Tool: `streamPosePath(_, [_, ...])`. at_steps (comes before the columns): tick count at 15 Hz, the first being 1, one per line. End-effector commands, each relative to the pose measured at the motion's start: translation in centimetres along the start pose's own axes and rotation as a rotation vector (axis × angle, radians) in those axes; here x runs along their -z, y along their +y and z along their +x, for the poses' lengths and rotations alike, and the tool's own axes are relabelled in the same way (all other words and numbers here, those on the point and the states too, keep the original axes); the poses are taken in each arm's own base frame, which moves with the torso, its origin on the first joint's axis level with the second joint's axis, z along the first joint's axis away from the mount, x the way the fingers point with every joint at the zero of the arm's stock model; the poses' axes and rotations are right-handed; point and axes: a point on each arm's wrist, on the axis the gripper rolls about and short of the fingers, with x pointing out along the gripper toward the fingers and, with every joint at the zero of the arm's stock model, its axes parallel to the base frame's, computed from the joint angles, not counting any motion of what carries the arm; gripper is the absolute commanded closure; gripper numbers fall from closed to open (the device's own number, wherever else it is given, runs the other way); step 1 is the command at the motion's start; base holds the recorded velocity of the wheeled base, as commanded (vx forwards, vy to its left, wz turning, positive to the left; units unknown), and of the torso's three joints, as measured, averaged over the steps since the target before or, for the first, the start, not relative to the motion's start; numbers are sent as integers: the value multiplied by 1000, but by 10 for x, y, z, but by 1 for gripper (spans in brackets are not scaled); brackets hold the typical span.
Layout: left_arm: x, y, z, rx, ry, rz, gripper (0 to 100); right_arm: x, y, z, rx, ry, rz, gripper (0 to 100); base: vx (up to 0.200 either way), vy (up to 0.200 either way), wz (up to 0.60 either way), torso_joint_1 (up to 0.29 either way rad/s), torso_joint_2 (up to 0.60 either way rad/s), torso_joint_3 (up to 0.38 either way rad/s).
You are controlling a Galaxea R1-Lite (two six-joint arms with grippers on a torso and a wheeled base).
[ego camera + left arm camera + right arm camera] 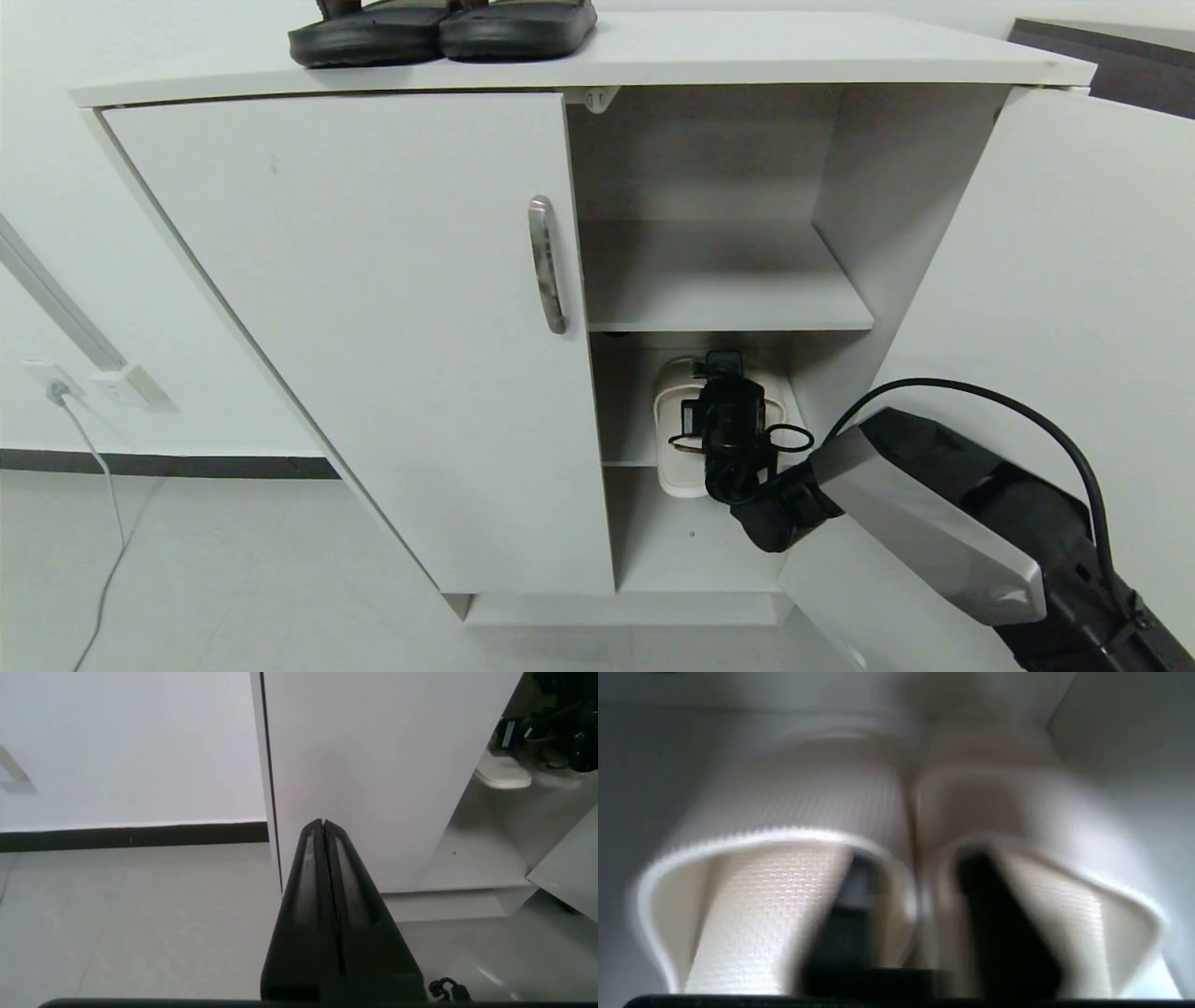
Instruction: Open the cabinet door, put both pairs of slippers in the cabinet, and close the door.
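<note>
The left gripper (pixel 322 824), its two black fingers pressed flat together with nothing between them, hangs above the grey tiled floor (pixel 140 915), facing the left front edge of a white laminate cabinet (pixel 794 56). On the wall to the cabinet's left, a grey cable (pixel 103 504) runs down from a white socket (pixel 56 385). A pair of black rubber slippers (pixel 439 33) sits side by side on the cabinet's top, toward its left end. Below them the left door (pixel 355 327) is shut, with a brushed-metal bar handle (pixel 546 264) at its inner edge. The right half stands open, and the upper shelf (pixel 728 280) is bare. In the compartment beneath it, a pair of cream foam slippers (pixel 674 439) rests on the lower shelf, heels over its front edge. The right gripper (pixel 721 383) is letting go of their touching inner walls, one dark finger (pixel 990 924) inside each slipper. The white right door (pixel 1046 308) is swung wide.
</note>
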Motion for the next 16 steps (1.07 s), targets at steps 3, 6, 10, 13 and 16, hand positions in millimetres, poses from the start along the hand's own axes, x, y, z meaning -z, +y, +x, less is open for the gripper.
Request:
streamPosePath(3, [0,0,0,-1,1,-1,100,6,-2,-5,-5,23,-20,0,0,0,0,0,0,0])
streamPosePath(6, [0,0,0,-3,1,1,100,-5,-5,-24,-23,27,-23,0,0,0,0,0,0,0])
streamPosePath(10, [0,0,0,-1,1,-1,100,-25,-10,-73,-72,35,-34,0,0,0,0,0,0,0])
streamPosePath(13, [0,0,0,-1,1,-1,100,-33,-21,-125,-137,75,-72,0,0,0,0,0,0,0])
streamPosePath(16, [0,0,0,-1,1,-2,100,-36,-34,-153,-166,89,-82,0,0,0,0,0,0,0])
